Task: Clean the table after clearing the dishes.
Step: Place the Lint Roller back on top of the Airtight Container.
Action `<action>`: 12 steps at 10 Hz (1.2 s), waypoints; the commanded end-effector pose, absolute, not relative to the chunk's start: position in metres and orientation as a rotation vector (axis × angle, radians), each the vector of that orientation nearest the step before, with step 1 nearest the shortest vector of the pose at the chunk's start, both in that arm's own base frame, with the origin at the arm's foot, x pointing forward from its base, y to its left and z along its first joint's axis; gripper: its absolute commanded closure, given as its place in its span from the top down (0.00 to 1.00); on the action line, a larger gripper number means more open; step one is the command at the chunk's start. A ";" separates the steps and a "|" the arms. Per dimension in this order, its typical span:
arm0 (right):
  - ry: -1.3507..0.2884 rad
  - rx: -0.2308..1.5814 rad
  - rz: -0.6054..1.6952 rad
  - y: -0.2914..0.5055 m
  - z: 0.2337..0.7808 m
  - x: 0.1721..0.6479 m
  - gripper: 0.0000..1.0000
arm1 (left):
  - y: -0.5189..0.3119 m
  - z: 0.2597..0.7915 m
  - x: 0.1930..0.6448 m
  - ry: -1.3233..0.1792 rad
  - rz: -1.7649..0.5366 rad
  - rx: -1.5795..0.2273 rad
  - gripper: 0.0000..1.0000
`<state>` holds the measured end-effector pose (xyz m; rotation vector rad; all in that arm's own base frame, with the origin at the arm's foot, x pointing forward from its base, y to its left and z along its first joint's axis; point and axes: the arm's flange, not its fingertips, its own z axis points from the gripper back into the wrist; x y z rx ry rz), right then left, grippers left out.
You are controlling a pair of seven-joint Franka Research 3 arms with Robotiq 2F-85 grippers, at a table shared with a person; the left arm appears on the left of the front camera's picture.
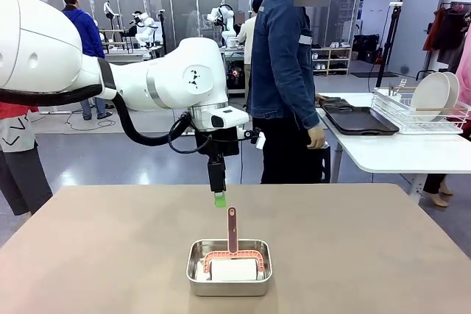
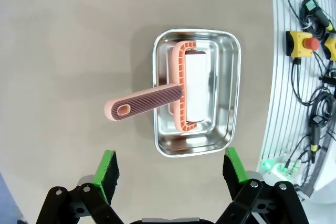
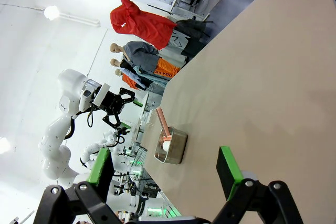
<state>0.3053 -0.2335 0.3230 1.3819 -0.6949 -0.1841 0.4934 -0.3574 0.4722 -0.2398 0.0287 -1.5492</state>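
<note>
On the table [image 1: 353, 255], near its front edge, a steel pan [image 1: 229, 267] holds a pink roller [image 1: 232, 255]; L gripper [image 1: 219, 198] hovers above, jaws wide (nothing held); R gripper [image 3: 163, 174] open too; plates [image 1: 434, 95] racked on side table [image 1: 397, 148]

We are in a robotics lab: in the front view's upper left, more white robot arms [image 1: 221, 20] stand at distant benches, and along the left wrist view's right edge runs a cabled emergency-stop button [image 2: 300, 43].

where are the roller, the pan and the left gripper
roller [image 2: 142, 106]: left wrist view, on its ribbed handle
pan [image 2: 229, 85]: left wrist view, on its bare steel wall
left gripper [image 2: 167, 167]: left wrist view, midway between its open green-padded fingers
</note>
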 end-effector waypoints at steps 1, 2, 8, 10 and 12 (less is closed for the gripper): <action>-0.713 1.390 -0.185 -0.233 0.325 0.304 1.00 | -0.356 0.474 0.493 0.038 -1.540 -0.240 1.00; -0.713 1.390 -0.185 -0.233 0.325 0.304 1.00 | -0.356 0.474 0.493 0.038 -1.540 -0.240 1.00; -0.713 1.390 -0.185 -0.233 0.325 0.304 1.00 | -0.327 0.513 0.509 0.047 -1.338 -0.400 1.00; -0.713 1.390 -0.185 -0.233 0.325 0.304 1.00 | -0.256 0.546 0.500 -0.004 -1.131 -0.719 1.00; -0.713 1.390 -0.185 -0.233 0.325 0.304 1.00 | -0.152 0.557 0.483 -0.120 -0.962 -0.988 1.00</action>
